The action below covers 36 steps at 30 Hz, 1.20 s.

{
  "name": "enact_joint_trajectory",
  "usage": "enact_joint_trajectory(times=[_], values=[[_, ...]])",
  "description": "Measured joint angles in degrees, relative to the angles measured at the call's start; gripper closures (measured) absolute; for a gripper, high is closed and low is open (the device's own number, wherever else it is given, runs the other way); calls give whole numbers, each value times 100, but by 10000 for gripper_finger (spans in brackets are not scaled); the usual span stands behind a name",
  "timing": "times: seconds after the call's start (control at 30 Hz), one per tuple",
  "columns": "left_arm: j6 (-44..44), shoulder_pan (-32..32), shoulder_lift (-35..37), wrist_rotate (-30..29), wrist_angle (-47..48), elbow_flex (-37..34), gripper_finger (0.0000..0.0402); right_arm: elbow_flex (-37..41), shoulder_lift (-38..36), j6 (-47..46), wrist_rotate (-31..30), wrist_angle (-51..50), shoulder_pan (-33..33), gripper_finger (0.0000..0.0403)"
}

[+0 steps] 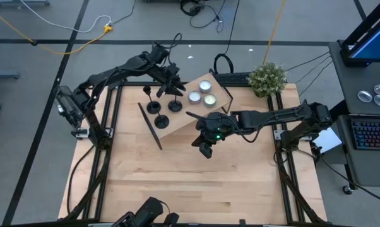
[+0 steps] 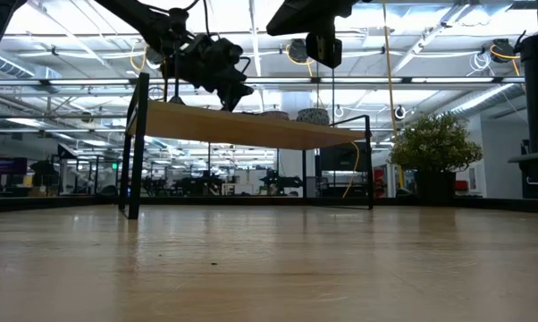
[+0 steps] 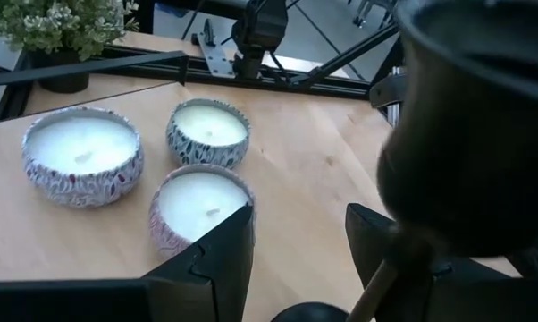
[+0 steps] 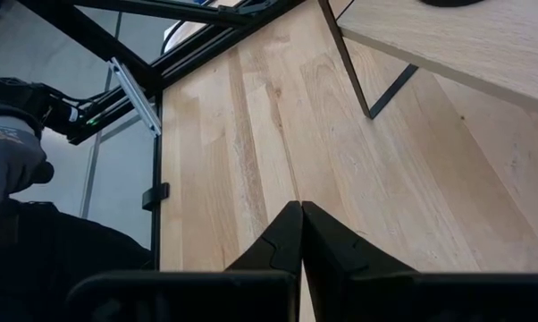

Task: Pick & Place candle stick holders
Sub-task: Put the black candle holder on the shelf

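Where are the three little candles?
In the high view, the three candles sit on the raised wooden shelf, right of the left pincer, near the potted plant.

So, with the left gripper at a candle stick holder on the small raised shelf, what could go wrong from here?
1. The left gripper works close beside the other candle stick holders; it could tip one over.
2. The three tealight candles sit just beyond it, so a sweep could push them.
3. The right gripper hovers shut next to the shelf; the arms could collide.
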<state>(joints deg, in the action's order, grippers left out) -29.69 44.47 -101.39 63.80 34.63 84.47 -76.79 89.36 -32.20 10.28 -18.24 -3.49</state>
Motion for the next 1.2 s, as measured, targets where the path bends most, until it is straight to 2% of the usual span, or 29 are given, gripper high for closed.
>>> enact_joint_trajectory(times=[0.6,0.77,1.2], values=[[182,-146,166,-307,51,1,217,0,0,10,17,0,0,403],[149,-136,277,-618,146,2,217,0,0,11,21,0,-6,403],[188,-185,300,-937,291,2,217,0,0,12,7,0,-151,403]])
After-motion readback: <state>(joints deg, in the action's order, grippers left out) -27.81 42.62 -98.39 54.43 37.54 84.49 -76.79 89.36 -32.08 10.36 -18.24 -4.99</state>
